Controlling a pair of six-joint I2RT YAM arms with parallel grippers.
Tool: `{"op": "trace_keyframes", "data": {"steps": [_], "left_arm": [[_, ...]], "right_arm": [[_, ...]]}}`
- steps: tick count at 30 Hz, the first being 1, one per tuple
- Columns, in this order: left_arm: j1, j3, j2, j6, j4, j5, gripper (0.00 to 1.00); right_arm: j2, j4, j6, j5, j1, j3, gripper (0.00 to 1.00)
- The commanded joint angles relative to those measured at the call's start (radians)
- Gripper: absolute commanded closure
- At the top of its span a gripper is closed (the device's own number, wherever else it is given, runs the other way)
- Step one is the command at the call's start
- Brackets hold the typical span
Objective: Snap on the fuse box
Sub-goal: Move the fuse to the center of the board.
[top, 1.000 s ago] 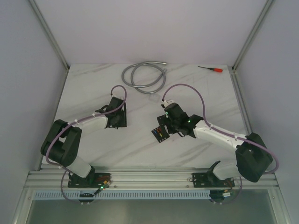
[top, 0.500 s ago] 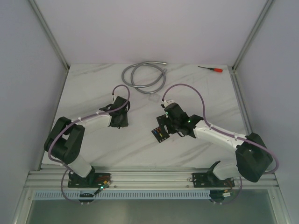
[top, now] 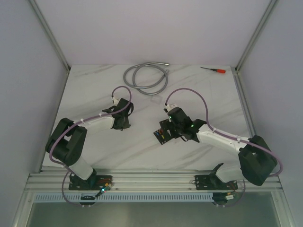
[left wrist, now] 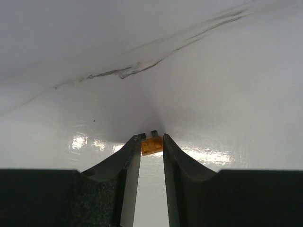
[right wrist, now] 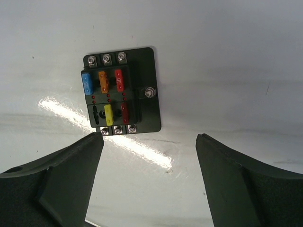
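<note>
So the fuse box (right wrist: 120, 92) is lying flat and face up on the white marble-look table (right wrist: 227, 56), more or less mid-table. It's got a blue fuse (right wrist: 86, 83), an orange one and a red one across one row. A yellow fuse (right wrist: 108, 114) and another red sit in the other row, and the slot beside the yellow looks empty.

My guess is it'll handle as a light, stiff bit of plastic, nothing squishy. On that glossy top it'd probably skate away if you shoved it from one side. I'd take it across the two long edges of the black base, well clear of the screw terminals at the ends and of the fuses poking up.

Straight above the fuse box hangs the right gripper (right wrist: 149, 137), jaws spread wider than the box and holding nothing.

Well off to the left of the fuse box, the left gripper (left wrist: 151, 142) is down at the table. Its tips are pressed against both sides of a tiny amber blade fuse (left wrist: 151, 146), so I'd call that a pinch.

Beyond the fuse box at the far edge sit a coiled grey hose (top: 147, 78) and a red-handled screwdriver (top: 213, 70).
</note>
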Motion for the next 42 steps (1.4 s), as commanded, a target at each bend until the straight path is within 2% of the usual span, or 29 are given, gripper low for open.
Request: {"op": "trace_keyframes", "data": {"steps": [1,6,17,26,32,36,42], "left_arm": [[0.004,-0.051,0.045,-0.041,-0.127,-0.026,0.65],[-0.010,-0.050,0.045,-0.060,-0.140,-0.001,0.69],[-0.158,0.009,0.036,-0.217,-0.086,0.126,0.68],[-0.232,-0.020,-0.002,-0.337,0.067,0.247,0.56],[-0.227,-0.043,-0.051,-0.345,0.119,0.265,0.50],[-0.181,-0.096,-0.105,-0.334,0.150,0.286,0.46],[-0.070,-0.195,-0.250,-0.307,0.192,0.324,0.37]], "right_arm": [[-0.038,0.041,0.000,-0.012,-0.005,-0.019,0.14],[-0.046,0.053,0.000,-0.012,-0.007,-0.028,0.14],[-0.075,0.114,0.017,-0.063,-0.005,-0.042,0.14],[-0.050,0.160,0.010,-0.080,0.032,-0.030,0.14],[0.002,0.194,-0.018,-0.087,0.086,0.007,0.15],[0.053,0.223,-0.044,-0.090,0.130,0.032,0.18],[0.137,0.241,-0.084,-0.097,0.163,0.084,0.30]]}}
